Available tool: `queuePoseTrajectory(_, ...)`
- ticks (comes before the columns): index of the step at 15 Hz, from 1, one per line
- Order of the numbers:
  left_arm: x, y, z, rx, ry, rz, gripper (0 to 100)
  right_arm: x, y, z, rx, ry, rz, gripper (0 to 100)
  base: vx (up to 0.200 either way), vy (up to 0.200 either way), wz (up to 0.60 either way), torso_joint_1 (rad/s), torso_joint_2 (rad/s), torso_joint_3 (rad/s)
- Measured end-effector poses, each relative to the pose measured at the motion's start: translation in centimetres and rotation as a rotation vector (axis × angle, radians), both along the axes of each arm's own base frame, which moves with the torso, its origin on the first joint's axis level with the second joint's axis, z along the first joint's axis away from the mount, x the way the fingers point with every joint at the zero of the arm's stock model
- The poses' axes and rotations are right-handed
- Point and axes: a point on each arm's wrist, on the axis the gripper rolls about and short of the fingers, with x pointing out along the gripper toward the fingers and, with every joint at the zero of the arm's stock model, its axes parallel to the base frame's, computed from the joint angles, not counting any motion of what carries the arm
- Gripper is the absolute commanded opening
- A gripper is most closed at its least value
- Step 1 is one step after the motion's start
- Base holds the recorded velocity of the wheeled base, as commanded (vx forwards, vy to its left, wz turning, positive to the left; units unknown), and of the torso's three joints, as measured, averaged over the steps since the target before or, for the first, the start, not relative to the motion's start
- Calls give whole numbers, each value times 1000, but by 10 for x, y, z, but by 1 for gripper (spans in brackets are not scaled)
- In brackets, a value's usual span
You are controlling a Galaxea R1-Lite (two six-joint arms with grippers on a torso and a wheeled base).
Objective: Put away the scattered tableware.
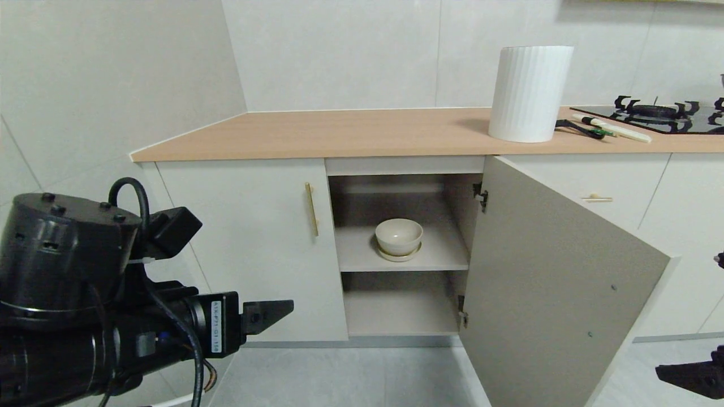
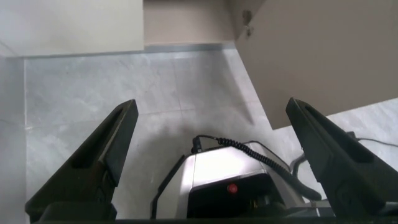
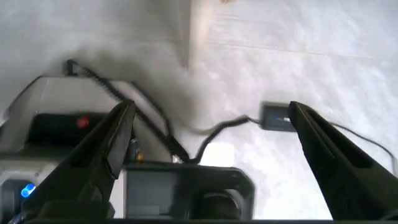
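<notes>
One bowl (image 1: 399, 234) sits on one small plate (image 1: 399, 255), and the pair rests on the upper shelf (image 1: 444, 254) of the cabinet (image 1: 396, 195). Its door (image 1: 554, 294) stands wide open to the right, so we judge that part of the tidying done.

On the worktop (image 1: 339, 133) above, well to the right and near the hob (image 1: 662, 113), we count two utensils. One is a long, slim pale utensil (image 1: 616, 130), though we cannot tell whether it is one piece or a pair. The other is a dark utensil (image 1: 585, 131) with green on it. Both lie just beside one tall white ribbed canister (image 1: 529, 93). We take them to be the scattered pieces left to stow.

Our left end effector (image 2: 211, 107) hangs low over the floor (image 2: 93, 93), left of the cabinet. It is released, fingers spread wide with nothing between them. Our right end effector (image 3: 211, 109) is likewise released and empty, low at the right beyond the door.

As we judge it, the next move calls for raising an arm to the worktop and pinching a slim utensil that lies flat, while keeping clear of the open door. The cabinet has two shelves, with the lower shelf (image 1: 396, 316) beneath the bowl's.
</notes>
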Motion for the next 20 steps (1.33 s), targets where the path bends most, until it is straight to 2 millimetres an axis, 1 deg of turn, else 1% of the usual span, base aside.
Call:
queuePoseTrajectory(5, 0, 0, 0, -1, 1, -2, 100, 26, -23, 1, -28, -44, -182, 100, 0, 0, 0, 0, 0, 0)
queuePoseTrajectory(7, 0, 0, 0, -1, 1, -3, 100, 38, -28, 1, -19, -84, -233, 100, 0, 0, 0, 0, 0, 0)
queuePoseTrajectory(10, 0, 0, 0, -1, 1, -3, 100, 56, -34, -6, -12, -100, -291, 100, 0, 0, 0, 0, 0, 0)
queuePoseTrajectory(13, 0, 0, 0, 0, 1, -3, 100, 73, -38, -14, -7, -116, -324, 100, 0, 0, 0, 0, 0, 0)
queuePoseTrajectory(16, 0, 0, 0, -1, 1, -3, 100, 85, -40, -20, 11, -145, -353, 100, 0, 0, 0, 0, 0, 0)
queuePoseTrajectory(20, 0, 0, 0, -2, 1, -3, 100, 92, -37, -27, 26, -132, -364, 100, 0, 0, 0, 0, 0, 0)
